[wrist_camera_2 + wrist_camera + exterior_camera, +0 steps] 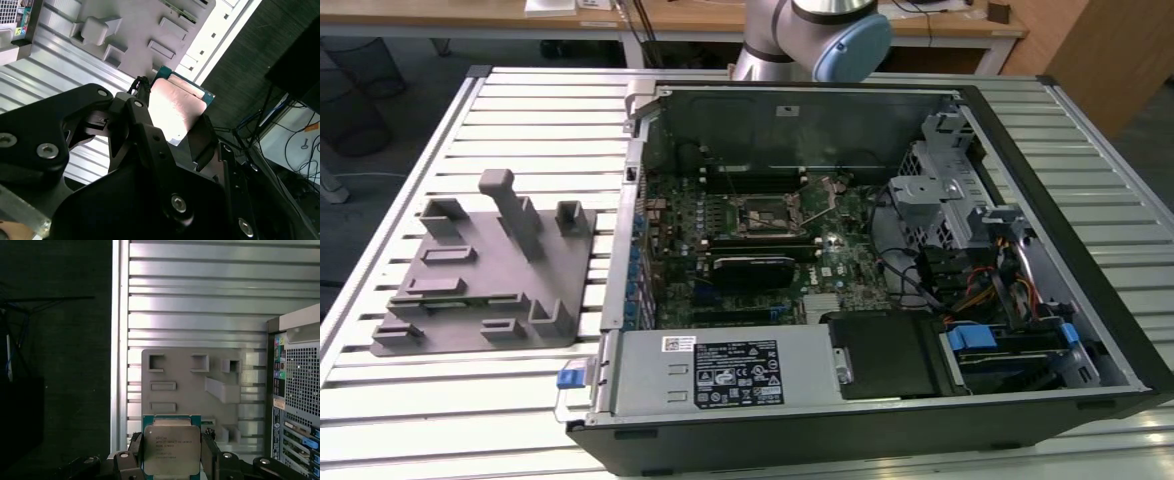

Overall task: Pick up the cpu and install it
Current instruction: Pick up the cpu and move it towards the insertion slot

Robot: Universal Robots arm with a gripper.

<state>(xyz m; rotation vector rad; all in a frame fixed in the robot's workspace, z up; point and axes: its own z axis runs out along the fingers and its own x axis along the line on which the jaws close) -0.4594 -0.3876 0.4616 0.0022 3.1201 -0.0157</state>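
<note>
the black hand grips the small square silver-topped cpu by two edges, clear of the grey plastic pegged tray (on the slatted metal worktop).

The cpu showed a pale silver top rimmed in teal green between the black gripper, the tray was plain matte grey, the table ran in silvery ribbed stripes, and the black case held a dark green motherboard.
</note>
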